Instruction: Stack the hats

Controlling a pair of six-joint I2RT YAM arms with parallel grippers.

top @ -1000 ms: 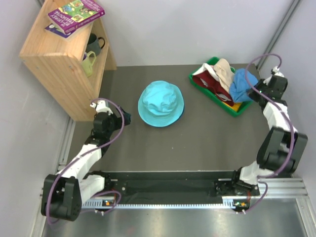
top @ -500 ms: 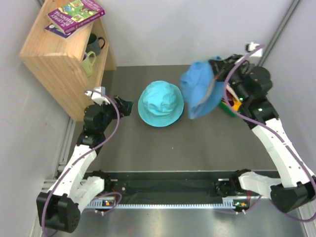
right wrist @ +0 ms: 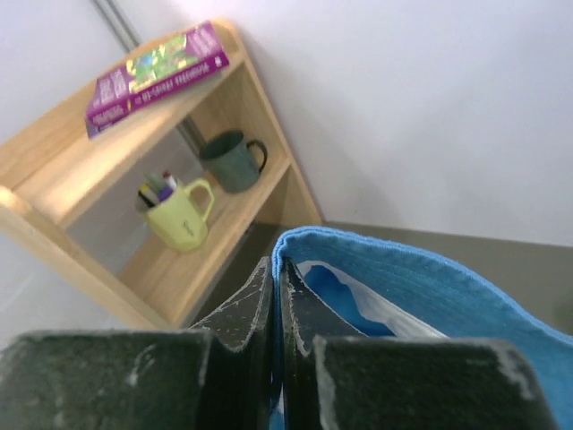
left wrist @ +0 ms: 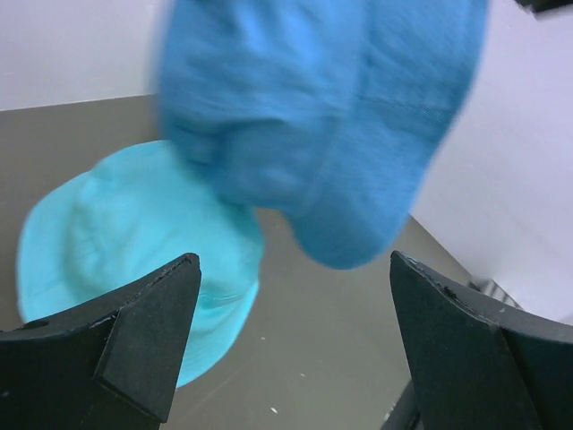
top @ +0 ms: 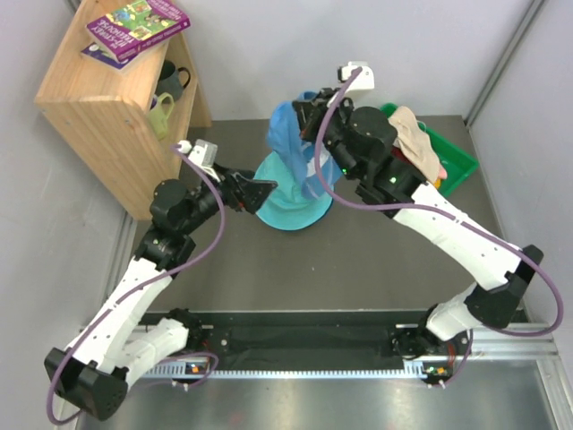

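Observation:
A teal hat [top: 288, 208] lies flat in the middle of the table. Above its far side hangs a blue hat [top: 291, 148], pinched by the brim in my shut right gripper [top: 307, 106]. In the right wrist view the fingers of the right gripper [right wrist: 276, 269] clamp the blue hat's brim [right wrist: 421, 269]. My left gripper [top: 261, 190] stands open just left of the teal hat, holding nothing. In the left wrist view the blue hat [left wrist: 331, 116] dangles over the teal hat [left wrist: 134, 242], beyond the left gripper [left wrist: 294, 264]. A beige hat [top: 416, 134] lies in the tray.
A green tray [top: 461, 161] with more hats stands at the back right. At the back left a wooden shelf [top: 107, 116] carries books [top: 134, 27] and two mugs [top: 166, 98]. The right wrist view shows the shelf [right wrist: 98, 170] and a yellow-green mug [right wrist: 179, 215].
The right arm lifted the blue hat from the tray and swung it left over the teal hat. The left gripper advanced toward the teal hat, its jaws narrowing slightly.

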